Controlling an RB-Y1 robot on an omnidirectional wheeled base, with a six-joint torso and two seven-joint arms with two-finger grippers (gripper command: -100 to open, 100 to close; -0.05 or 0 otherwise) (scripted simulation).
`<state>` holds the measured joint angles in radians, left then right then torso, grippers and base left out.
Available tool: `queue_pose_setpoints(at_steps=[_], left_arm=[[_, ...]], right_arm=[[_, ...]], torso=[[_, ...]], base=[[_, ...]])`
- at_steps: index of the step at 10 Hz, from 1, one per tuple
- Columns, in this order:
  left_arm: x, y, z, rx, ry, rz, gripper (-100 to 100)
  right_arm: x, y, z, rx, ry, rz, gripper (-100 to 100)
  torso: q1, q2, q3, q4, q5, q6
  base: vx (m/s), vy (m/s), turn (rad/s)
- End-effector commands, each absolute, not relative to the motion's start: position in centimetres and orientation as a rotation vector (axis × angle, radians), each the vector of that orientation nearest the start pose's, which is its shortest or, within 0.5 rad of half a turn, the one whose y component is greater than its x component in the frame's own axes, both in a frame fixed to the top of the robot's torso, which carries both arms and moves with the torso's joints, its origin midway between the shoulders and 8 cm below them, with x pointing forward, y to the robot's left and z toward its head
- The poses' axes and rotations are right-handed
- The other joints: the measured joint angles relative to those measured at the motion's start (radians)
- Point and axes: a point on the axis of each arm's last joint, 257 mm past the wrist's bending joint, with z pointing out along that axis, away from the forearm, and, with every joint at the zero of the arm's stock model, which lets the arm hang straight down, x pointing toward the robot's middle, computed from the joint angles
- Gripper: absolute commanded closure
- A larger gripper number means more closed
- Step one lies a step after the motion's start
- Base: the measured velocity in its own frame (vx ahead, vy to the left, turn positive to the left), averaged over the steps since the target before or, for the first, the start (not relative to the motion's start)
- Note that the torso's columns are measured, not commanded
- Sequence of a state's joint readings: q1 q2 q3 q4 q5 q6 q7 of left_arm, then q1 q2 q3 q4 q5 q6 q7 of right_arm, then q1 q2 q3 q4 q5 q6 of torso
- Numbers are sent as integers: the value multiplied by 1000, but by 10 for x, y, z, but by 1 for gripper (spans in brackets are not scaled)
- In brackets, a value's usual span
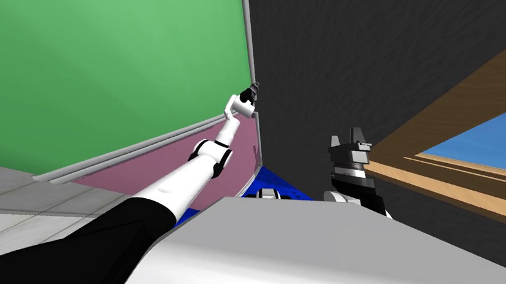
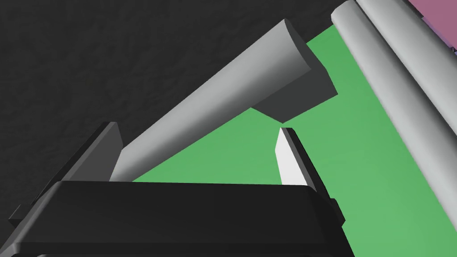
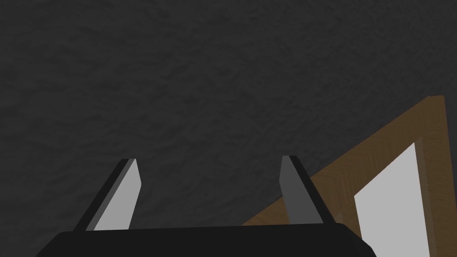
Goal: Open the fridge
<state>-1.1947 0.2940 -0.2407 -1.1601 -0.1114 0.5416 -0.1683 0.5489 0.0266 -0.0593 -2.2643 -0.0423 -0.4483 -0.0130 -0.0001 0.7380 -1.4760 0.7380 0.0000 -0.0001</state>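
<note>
Head view: the left arm is stretched far out, and the left tool [image 1: 253, 90] sits at the edge of the green fridge door. A light grey half-round bar handle [image 1: 246, 26] runs along that edge, on the green door [image 1: 86, 67]. From here the left tool is too small to read.

Left wrist view, close up: the left tool [image 2: 198, 127] is spread wide, and the handle [image 2: 223, 93] passes between its fingers [image 2: 292, 160]. The bar lies close to the dark finger on the dark wall's side and is apart from the light one, so it is not pinched. The handle's end sits on a grey bracket block [image 2: 303, 96] just past the light fingertip. Beyond it, a grey double rail [image 2: 401, 89] borders the green door with a pink band [image 2: 435, 18] behind. In the head view the rail [image 1: 135, 147] lies low on the fridge.

The right tool [image 1: 347, 134] is held close in front, near the dark wall and beside a brown wooden window frame [image 1: 457, 108].

Right wrist view: the right tool [image 3: 207, 159] is released, its fingers spread and gripping nothing. It faces the dark wall, with the wooden frame [image 3: 357, 169] to one side.
</note>
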Motion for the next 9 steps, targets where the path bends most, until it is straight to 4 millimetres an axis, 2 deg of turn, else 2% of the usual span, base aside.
queue_pose_setpoints(at_steps=[1,5,6,7,8,9], left_arm=[[723,74,185,-388,1399,-695,-100],[729,87,202,-387,1409,-588,-100],[729,84,199,-386,1407,-606,-100],[728,129,218,-427,1319,-620,-100],[729,155,219,-473,1295,-630,-100],[728,178,217,-521,1274,-649,-100]], right_arm=[[344,-316,-8,790,628,1235,0],[344,-316,-8,790,628,1235,0],[344,-316,-8,790,628,1235,0],[344,-316,-8,790,628,1235,0],[344,-316,-8,790,628,1235,0],[344,-315,-8,790,628,1235,0]], torso=[[0,0,0,0,0,0],[0,0,0,0,0,0],[0,0,0,0,0,0],[1,0,0,0,0,0],[-4,-5,-3,-1,-1,-1],[0,-12,-9,0,0,-4]], base=[[11,-14,-24],[6,-13,-19],[3,-6,-3],[115,-123,74],[124,-176,27],[65,-118,-2]])
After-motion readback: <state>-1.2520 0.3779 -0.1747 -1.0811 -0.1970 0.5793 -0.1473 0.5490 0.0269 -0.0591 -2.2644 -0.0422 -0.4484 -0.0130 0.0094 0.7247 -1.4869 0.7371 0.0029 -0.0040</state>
